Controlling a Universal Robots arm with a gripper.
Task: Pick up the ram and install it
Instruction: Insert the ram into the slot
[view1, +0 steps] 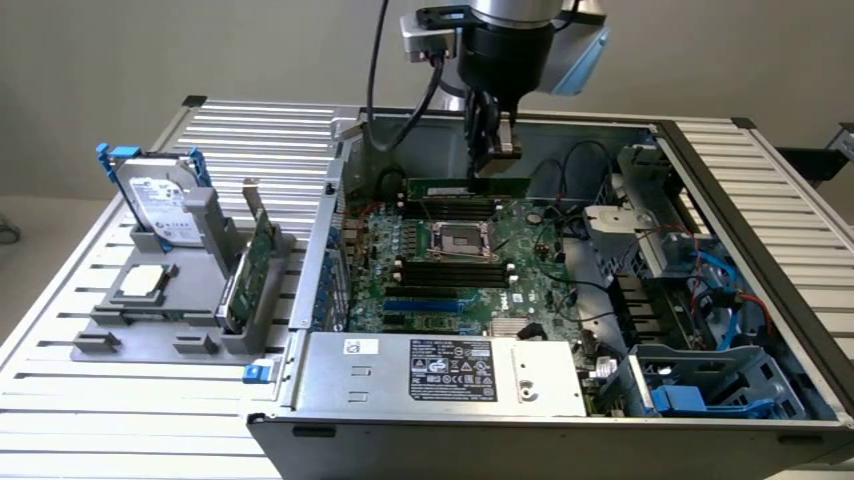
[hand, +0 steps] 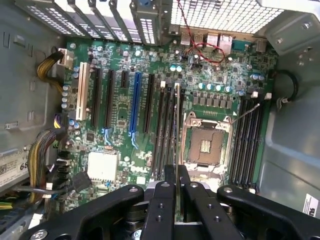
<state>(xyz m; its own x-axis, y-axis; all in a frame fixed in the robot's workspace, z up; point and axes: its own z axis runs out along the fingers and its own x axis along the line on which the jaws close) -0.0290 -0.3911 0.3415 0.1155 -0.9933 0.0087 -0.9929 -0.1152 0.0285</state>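
A robot arm's black two-fingered tool (view1: 497, 158) (hand: 177, 176) is pinching the ram (view1: 454, 187) (hand: 177, 125), a long, thin green circuit-board stick with black chips. The fingers are pressing together on the stick's upper edge. The stick is hanging on edge directly beneath the tool, inside an open grey metal computer case (view1: 561, 435).

In the wrist view it is showing edge-on as a thin line. It is running along the bank of black memory slots (hand: 165, 130) just beside the square silver processor socket (hand: 206, 145) (view1: 461, 240) on the green motherboard (hand: 120, 145) (view1: 534, 285). Whether its lower edge is touching a slot cannot be told.

Farther from the tool across the board, one blue expansion slot (hand: 135, 105) and one white one (hand: 82, 92) are lying parallel to the stick. Below the tool in the exterior view, at the case's near end, one silver power-supply box (view1: 441, 370) is showing a label.

The case is lying on a slatted aluminium worktop (view1: 134, 400), with a plain pale wall (view1: 134, 50) rising behind it.

Well away from the tool, toward the exterior view's left, one grey plastic holder (view1: 147, 335) is standing on the worktop. It is carrying one silver hard drive with blue rails (view1: 160, 205) and one wider green expansion card (view1: 254, 270), both upright.
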